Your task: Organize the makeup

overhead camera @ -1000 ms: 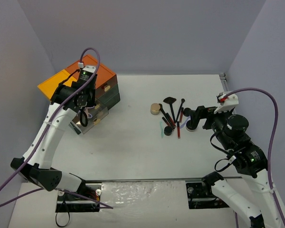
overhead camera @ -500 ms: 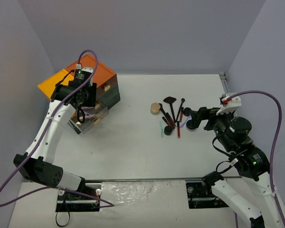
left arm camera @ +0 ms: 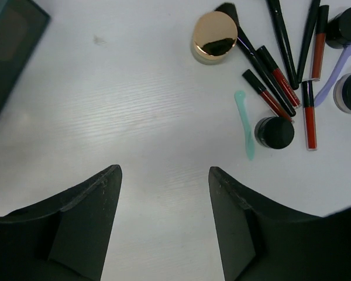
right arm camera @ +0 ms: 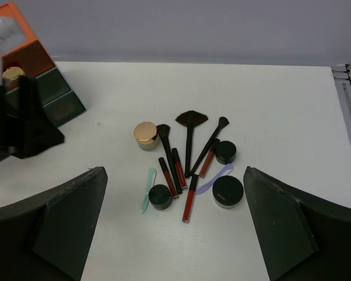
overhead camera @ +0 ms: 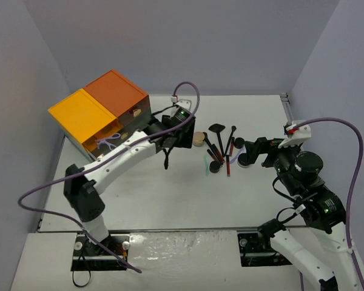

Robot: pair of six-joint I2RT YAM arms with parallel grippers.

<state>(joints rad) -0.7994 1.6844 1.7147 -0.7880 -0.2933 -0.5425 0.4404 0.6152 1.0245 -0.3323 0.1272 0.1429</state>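
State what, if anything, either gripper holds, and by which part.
Nothing is held: the left gripper and the right gripper are both open and empty.

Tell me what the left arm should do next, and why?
Probably ease the left gripper toward the gold-lidded jar. Its jaws stand open and empty over the table, and the jar is the nearest thing ahead of them, so it is likely the easiest to grasp first.
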